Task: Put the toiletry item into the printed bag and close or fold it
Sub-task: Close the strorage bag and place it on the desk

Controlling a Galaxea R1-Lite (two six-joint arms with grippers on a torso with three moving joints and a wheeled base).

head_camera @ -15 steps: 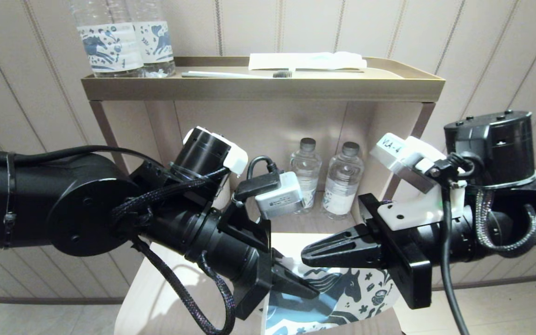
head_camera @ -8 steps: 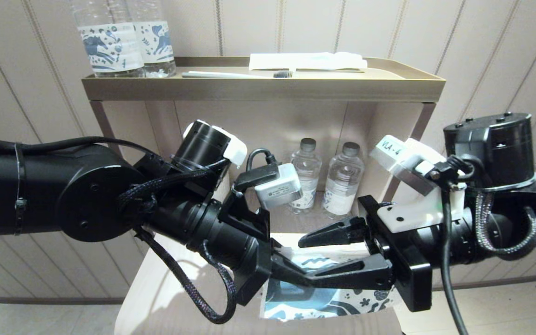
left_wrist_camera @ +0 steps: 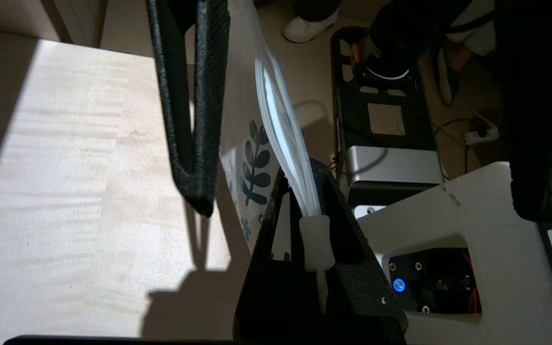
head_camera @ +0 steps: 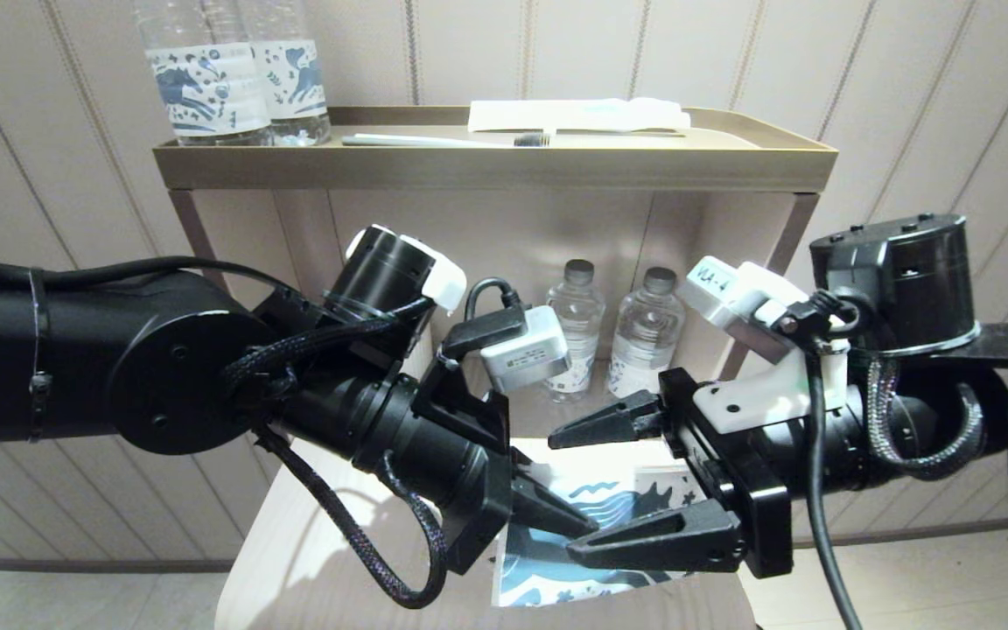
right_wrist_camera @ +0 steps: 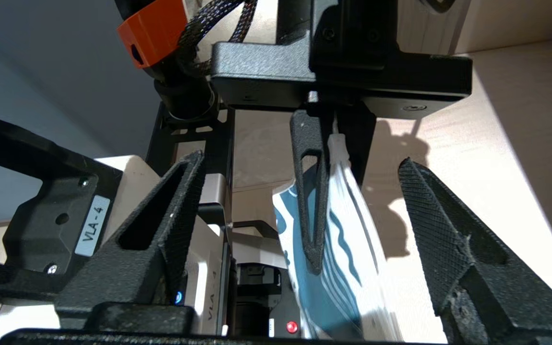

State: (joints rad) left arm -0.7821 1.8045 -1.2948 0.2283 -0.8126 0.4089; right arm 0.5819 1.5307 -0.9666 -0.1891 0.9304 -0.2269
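The left gripper (head_camera: 587, 528) pinches one edge of the printed bag (head_camera: 556, 573), which hangs above the pale wooden table (head_camera: 294, 560) near its right edge. The right gripper (head_camera: 561, 494) faces it from the right with fingers spread wide, one either side of the bag and clear of it. The comb cannot be made out – the arms hide much of the bag. Behind, small bottles (head_camera: 576, 328) stand in the shelf unit (head_camera: 495, 166); a toothbrush (head_camera: 443, 140) lies on top.
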